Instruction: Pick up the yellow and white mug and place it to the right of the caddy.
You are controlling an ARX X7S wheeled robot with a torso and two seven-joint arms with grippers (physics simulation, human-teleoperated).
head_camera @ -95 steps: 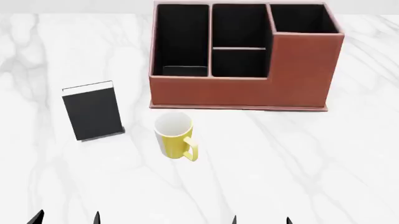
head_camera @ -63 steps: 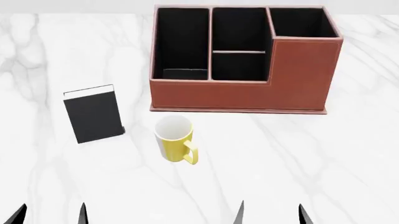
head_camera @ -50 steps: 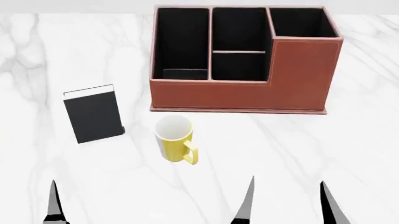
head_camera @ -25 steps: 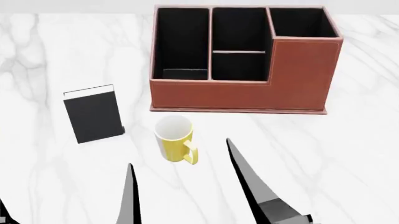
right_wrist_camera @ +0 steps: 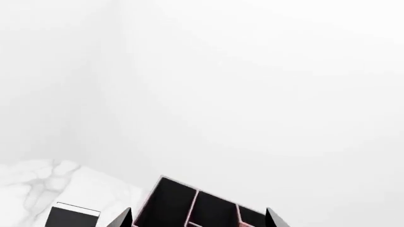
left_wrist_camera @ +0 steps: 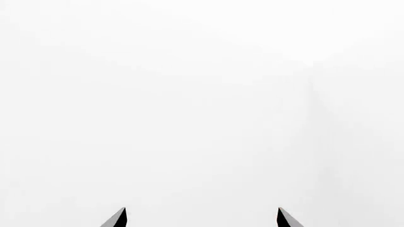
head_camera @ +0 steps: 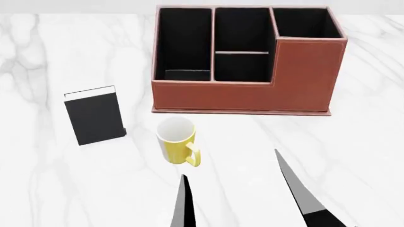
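Spread apart and gripping nothing: right fingers (head_camera: 296, 189), two dark tapering blades low in the head view, hanging over bare marble just right of and nearer than the mug (head_camera: 175, 139). No contact with the mug, a clear gap between handle and nearest blade. Left fingers (left_wrist_camera: 118, 221) likewise parted and empty, only their tips showing in the left wrist view against blank white; absent from the head view.

Stood upright in front of the caddy (head_camera: 252, 97), toward its left end, handle turned toward the robot and a little right: yellow outside, white inside, untouched. Judged barely begun, then: approach under way, grasp not yet made, lift, carry and set-down all left. Looked free for the placing, the stretch of surface (head_camera: 366, 94) to the right of the caddy. Stood upright well left of the mug, a black book (head_camera: 94, 118) with a white edge, out of the likely path.

Underneath everything, white marble with faint grey veins, glossy and level. Beyond it, in both wrist views, nothing but plain white backdrop; a faint vertical seam in the right wrist view, perhaps a wall corner, too pale to say.
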